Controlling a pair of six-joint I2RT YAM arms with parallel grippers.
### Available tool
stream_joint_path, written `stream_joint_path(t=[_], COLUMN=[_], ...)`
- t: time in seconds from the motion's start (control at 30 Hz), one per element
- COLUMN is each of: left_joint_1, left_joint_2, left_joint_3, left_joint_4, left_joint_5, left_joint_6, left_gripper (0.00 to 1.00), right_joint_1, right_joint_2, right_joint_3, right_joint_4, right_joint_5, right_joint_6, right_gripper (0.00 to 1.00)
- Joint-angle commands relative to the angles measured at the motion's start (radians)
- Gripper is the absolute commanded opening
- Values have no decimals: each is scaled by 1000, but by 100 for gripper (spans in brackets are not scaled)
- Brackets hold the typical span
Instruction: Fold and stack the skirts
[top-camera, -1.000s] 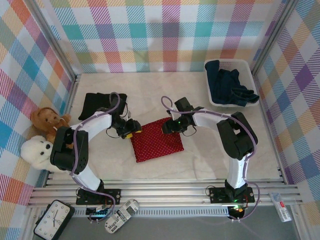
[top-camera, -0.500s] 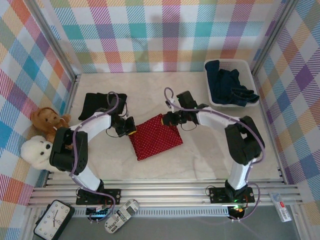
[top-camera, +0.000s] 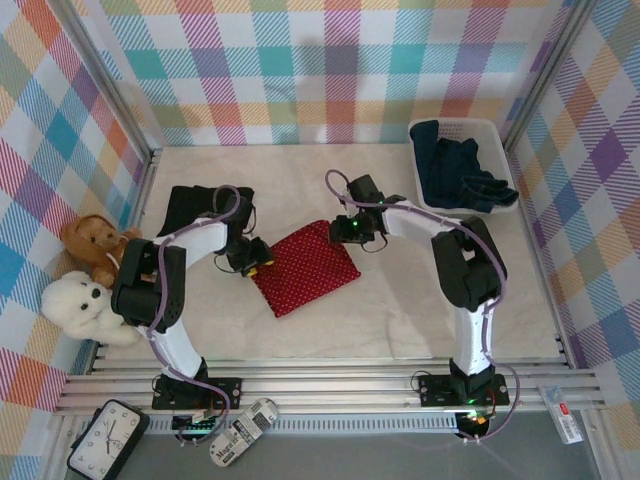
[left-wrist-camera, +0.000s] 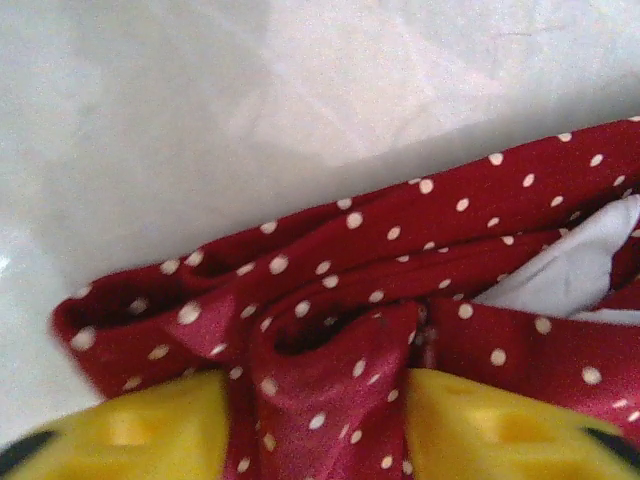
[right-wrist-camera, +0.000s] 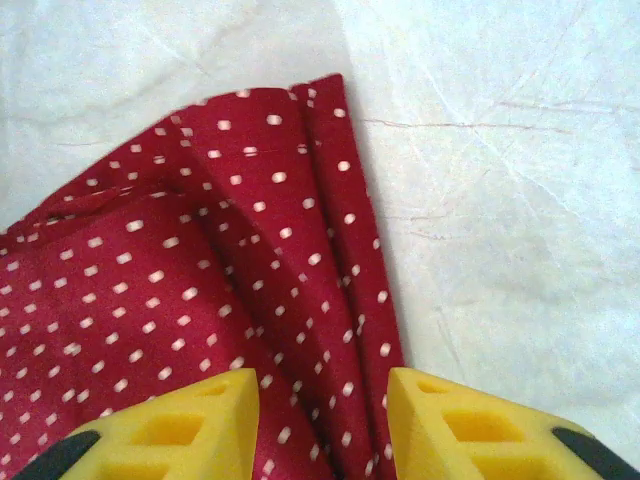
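- Clock directions are read in the top view, with 12 pointing away from the arm bases.
- The red skirt (top-camera: 305, 268) lies folded in a compact rectangle at mid desk (top-camera: 420, 290), turned so it sits as a diamond.
- Its far edge runs roughly from 8 to 2 o'clock, and an end effector sits at each end of that edge.
- The left end effector (top-camera: 257, 262) is at the skirt's 9 o'clock corner. In the wrist view (left-wrist-camera: 315, 420) its pads are apart with a pucker of dotted cloth filling the gap. I can't tell whether it is clamped or slack.
- The right end effector (top-camera: 343, 230) is at the 12 to 1 o'clock corner. In the wrist view (right-wrist-camera: 322, 420) its pads are spread and the cloth lies flat under the gap, unpinched, so it is open.
- The black skirt (top-camera: 195, 205) is folded at the far left, about 10 o'clock from the red one and well apart from it. I take it as the stack base.
- Key relation: the stack spot lies at 10 o'clock from the red skirt's far edge, so a carry goes crosswise to that edge. The left arm is nearer, and the right arm has the longer reach.
- The denim skirts (top-camera: 460, 165) are heaped unfolded in the basket (top-camera: 455, 123) at 1 to 2 o'clock. The right arm is nearer to them.
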Motion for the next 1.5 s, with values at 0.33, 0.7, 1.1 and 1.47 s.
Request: stream_joint_path(t=[0.33, 0.7, 1.1, 1.47], left_joint_1=[9, 5, -17, -43], left_joint_2=[-209, -117, -124, -293], left_joint_3=[-189, -306, -196, -340], left_joint_4=[14, 312, 206, 250], left_joint_5=[72, 241, 153, 58], left_joint_6=[-146, -233, -164, -324], left_gripper=[67, 42, 35, 72], right_joint_1=[142, 141, 143, 141], right_joint_2=[134, 264, 250, 238], right_joint_3=[69, 106, 48, 35], right_joint_4=[85, 17, 51, 62], right_joint_5=[-231, -221, -221, -221], right_joint_6=[132, 206, 236, 243], right_gripper=[0, 0, 0, 0])
